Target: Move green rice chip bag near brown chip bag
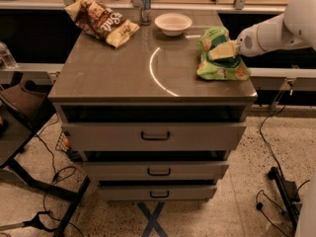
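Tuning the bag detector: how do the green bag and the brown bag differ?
Colour: the green bag is light green; the brown bag is dark brown with a pale yellow end. Place: green bag near the table's right edge, brown bag at its back left corner. State: the gripper grips the green bag, propped up; the brown bag lies flat, untouched. Both are similar-sized snack bags.

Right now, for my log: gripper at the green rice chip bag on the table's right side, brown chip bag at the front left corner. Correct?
No. The camera view shows the brown chip bag at the back left corner. The gripper is at the green rice chip bag on the right side.
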Controlling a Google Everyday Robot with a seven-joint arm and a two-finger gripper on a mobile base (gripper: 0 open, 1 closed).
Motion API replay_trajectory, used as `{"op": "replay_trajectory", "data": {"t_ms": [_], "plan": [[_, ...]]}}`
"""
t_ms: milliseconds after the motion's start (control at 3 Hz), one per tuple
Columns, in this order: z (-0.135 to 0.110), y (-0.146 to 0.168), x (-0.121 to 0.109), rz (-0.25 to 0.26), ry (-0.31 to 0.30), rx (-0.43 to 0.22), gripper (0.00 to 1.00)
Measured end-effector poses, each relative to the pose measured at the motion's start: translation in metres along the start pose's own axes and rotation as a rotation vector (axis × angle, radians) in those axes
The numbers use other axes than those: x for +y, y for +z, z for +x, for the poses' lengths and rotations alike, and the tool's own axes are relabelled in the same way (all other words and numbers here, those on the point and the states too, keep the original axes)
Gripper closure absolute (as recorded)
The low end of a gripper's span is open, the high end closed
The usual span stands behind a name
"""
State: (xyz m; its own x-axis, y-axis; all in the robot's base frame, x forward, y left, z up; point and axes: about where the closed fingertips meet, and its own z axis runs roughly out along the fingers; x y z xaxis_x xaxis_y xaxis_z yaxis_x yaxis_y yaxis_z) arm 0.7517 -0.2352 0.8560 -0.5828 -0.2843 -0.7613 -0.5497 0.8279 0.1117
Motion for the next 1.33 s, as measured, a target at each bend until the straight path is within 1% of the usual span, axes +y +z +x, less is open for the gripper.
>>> {"op": "replay_trajectory", "data": {"t_ms": [333,1333], "plan": [[-0.0002,0.0,0.0001,0.0,0.0,0.0,1.0],[-0.0005,-0.0003,0.0001,0.0,0.0,0.0,1.0]]}}
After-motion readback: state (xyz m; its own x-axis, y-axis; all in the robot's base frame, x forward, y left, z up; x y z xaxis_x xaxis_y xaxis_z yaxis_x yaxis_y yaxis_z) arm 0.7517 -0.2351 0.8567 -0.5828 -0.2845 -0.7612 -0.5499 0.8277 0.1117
